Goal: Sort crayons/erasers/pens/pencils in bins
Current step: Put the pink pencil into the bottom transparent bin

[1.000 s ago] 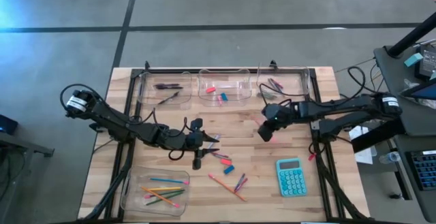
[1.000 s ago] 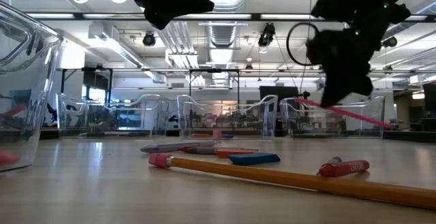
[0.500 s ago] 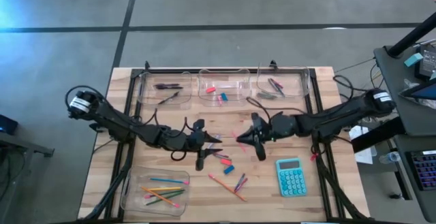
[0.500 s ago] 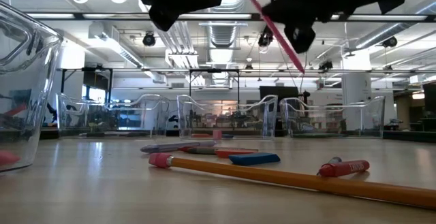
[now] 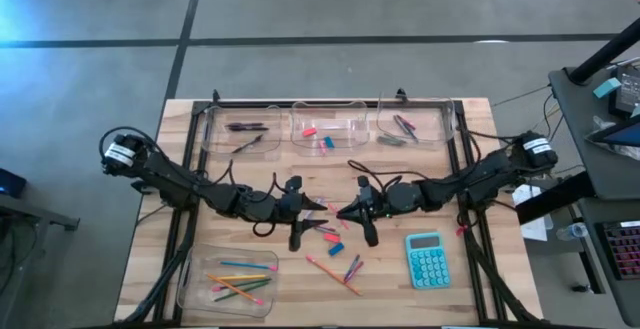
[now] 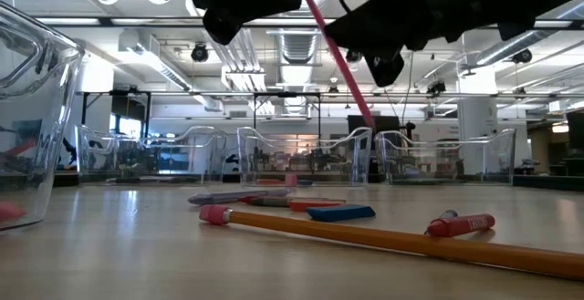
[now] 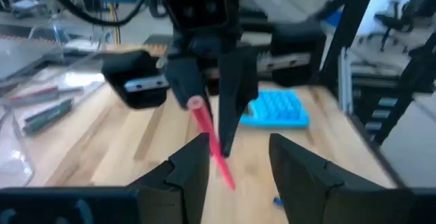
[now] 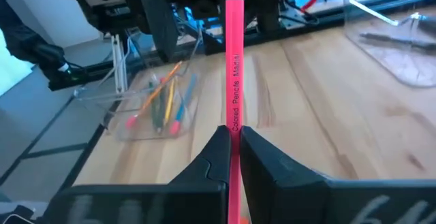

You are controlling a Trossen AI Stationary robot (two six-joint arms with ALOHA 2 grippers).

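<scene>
From above, the right gripper (image 5: 352,211) sits mid-table, fingers clamped on a pink pencil (image 5: 340,212) that slants from eleven to five o'clock between the grippers.

At table height, the pink pencil (image 6: 336,56) slants from eleven to five o'clock under the right arm.

The left wrist camera shows its fingers (image 7: 193,171) apart, the pencil tip (image 7: 216,154) between them (not touching).

The right wrist camera shows the pencil (image 8: 235,81) running to twelve o'clock, to the right of the pencil bin (image 8: 146,108).
</scene>
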